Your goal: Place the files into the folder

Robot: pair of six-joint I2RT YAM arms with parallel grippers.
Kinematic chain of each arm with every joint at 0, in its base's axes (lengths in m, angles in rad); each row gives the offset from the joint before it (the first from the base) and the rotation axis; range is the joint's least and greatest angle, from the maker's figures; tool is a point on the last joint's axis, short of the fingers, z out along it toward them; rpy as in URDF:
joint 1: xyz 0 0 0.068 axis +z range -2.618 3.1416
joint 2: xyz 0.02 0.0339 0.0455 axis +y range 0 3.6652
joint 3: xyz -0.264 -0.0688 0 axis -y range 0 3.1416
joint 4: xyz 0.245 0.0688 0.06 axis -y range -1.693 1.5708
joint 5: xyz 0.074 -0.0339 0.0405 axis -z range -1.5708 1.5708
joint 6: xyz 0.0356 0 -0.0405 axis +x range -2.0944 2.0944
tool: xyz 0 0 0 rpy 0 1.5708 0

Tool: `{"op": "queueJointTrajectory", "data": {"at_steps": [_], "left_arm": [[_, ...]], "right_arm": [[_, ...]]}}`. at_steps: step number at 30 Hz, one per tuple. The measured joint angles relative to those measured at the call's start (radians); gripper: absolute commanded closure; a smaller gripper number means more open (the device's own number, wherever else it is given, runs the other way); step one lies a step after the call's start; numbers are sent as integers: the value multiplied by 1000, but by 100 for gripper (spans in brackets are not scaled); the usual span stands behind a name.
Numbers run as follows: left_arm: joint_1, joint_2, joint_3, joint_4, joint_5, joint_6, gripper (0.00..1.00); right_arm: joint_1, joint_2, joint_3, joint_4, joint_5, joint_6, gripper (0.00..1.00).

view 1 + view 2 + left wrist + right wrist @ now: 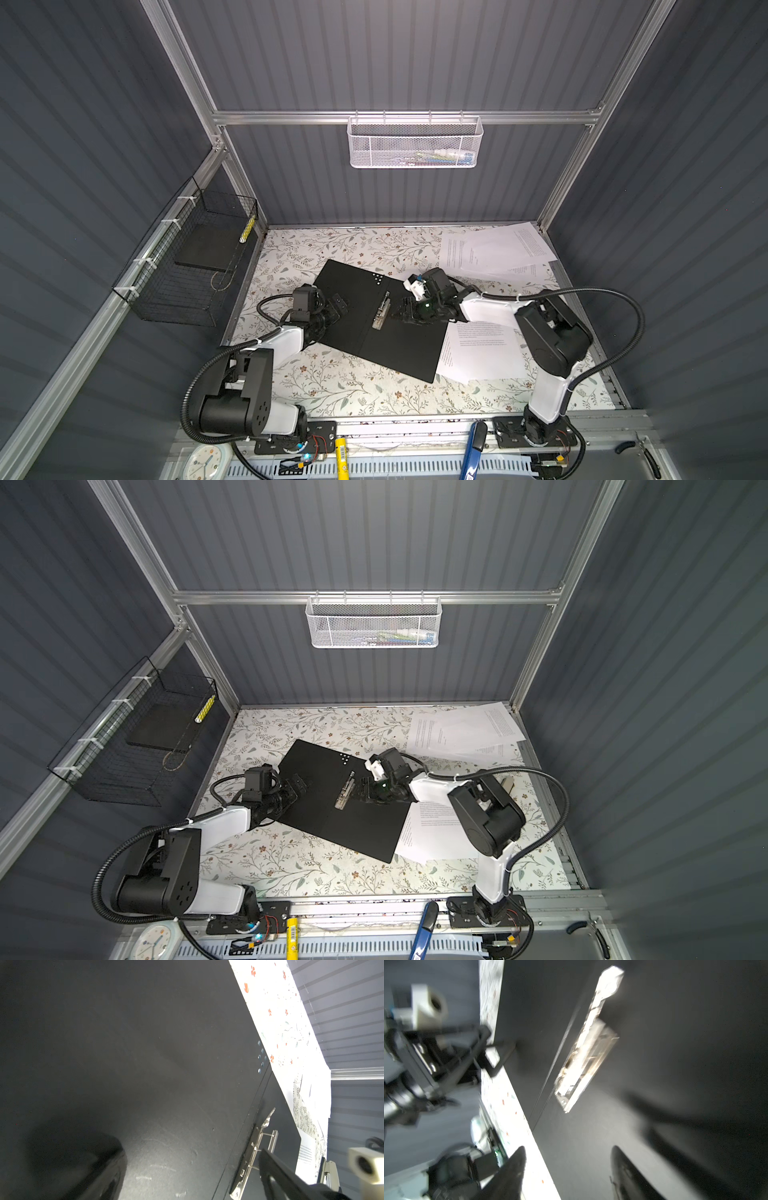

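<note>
Presently the folder [374, 328] lies open, black inside up, skewed on the middle of the tabletop [332, 390]; its outer face is hidden underneath. A metal clip [381, 314] stands by the spine. Some files [482, 351] touch its right edge, partly covered by the right arm; more files [494, 249] fan across the far right corner, print illegible. The right hand [400, 312] hovers by the clip, jaws parted, empty. The left hand [337, 306] sits at the folder's left edge, fully spread; contact cannot be judged.
</note>
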Motion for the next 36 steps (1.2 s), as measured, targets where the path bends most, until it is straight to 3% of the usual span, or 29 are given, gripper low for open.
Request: {"op": "queueJointTrajectory", "data": {"at_steps": [1,3,8,15,23,30,36], "left_arm": [[0,-10,0,-17,0,4,0],[0,-36,-2,-68,-1,8,0],[0,-89,-8,-163,-8,23,0],[-8,-126,18,-290,25,66,0],[-159,-64,192,-377,31,135,0],[-177,37,204,-378,50,143,0],[-178,39,204,-383,39,144,0]], "right_arm": [[-20,-19,-8,-8,21,3,17],[-72,-54,-33,-26,70,-2,1],[-169,-88,-92,-98,199,-17,1],[-176,-95,-100,-144,288,-43,1],[-176,-95,-98,-164,356,-44,1],[-172,-86,-85,-177,362,-45,1],[-161,-22,-19,-151,328,-50,1]]}}
